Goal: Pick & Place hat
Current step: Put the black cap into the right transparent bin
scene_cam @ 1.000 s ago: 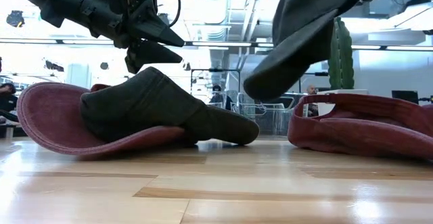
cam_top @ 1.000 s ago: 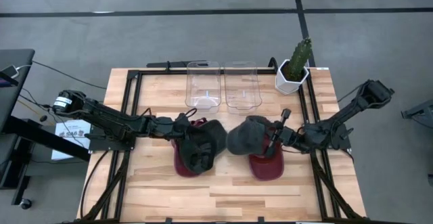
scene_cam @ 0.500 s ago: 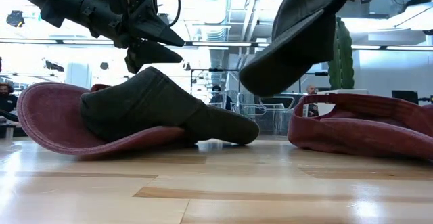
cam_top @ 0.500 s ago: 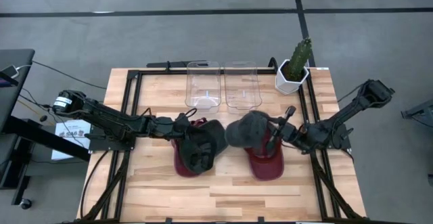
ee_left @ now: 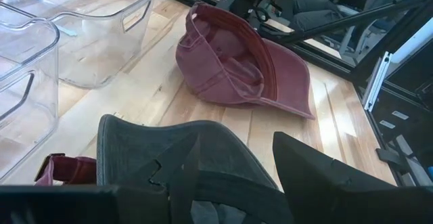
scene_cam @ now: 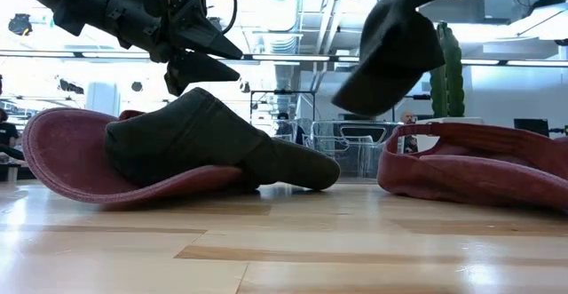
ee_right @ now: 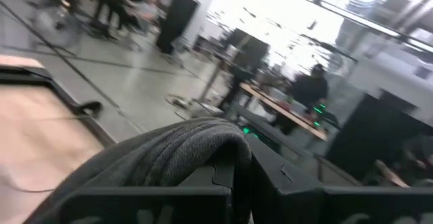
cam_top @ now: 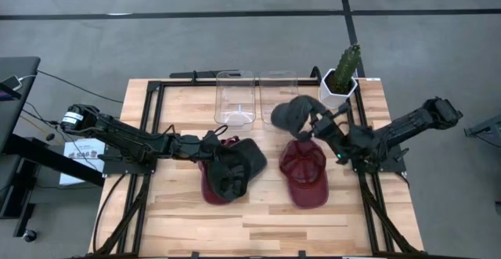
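We count four hats. Toward the tabletop's left of centre, a dark cap lies slumped on a red cap; our left hand hovers just above them, fingers parted and holding nothing. Right of centre a second red cap rests upside down on the wood. Our right hand pinches a second dark cap tightly, lifted clear near the two clear bins along the tabletop's far edge. One cactus pot stands at the far right corner. We judge the caps light, soft and floppy; the stiffer brim or a gathered crown fold should grip best.
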